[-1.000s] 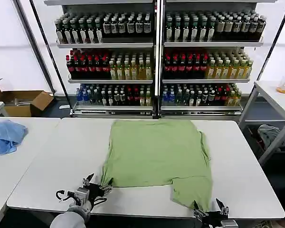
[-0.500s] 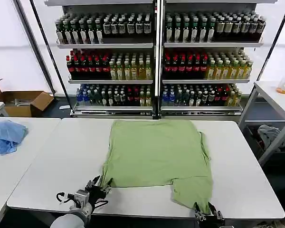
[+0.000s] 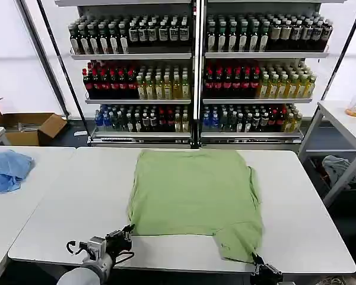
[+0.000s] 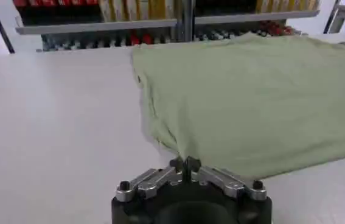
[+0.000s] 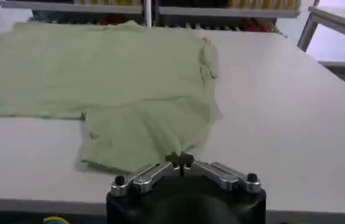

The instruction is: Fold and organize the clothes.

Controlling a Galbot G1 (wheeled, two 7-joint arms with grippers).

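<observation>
The clothes, one light green T-shirt (image 3: 193,193), lie spread flat on the white table (image 3: 77,196), with a narrower flap reaching toward the near right edge. My left gripper (image 3: 128,230) is shut on the shirt's near left corner; in the left wrist view the gripper (image 4: 184,163) pinches the cloth's edge (image 4: 251,91). My right gripper (image 3: 255,259) is shut on the tip of the near right flap, and the right wrist view shows the gripper (image 5: 180,159) closed on the shirt (image 5: 111,73). No printed graphic shows on the side facing up.
A light blue cloth (image 3: 6,169) lies on the table to the left. A cardboard box (image 3: 32,127) sits on the floor behind it. Shelves of bottles (image 3: 196,77) stand beyond the table's far edge. A grey cloth (image 3: 338,166) lies under the right-hand table.
Both grippers went from open to shut, each now pinching the shirt's near edge. The near right flap has shifted slightly.
</observation>
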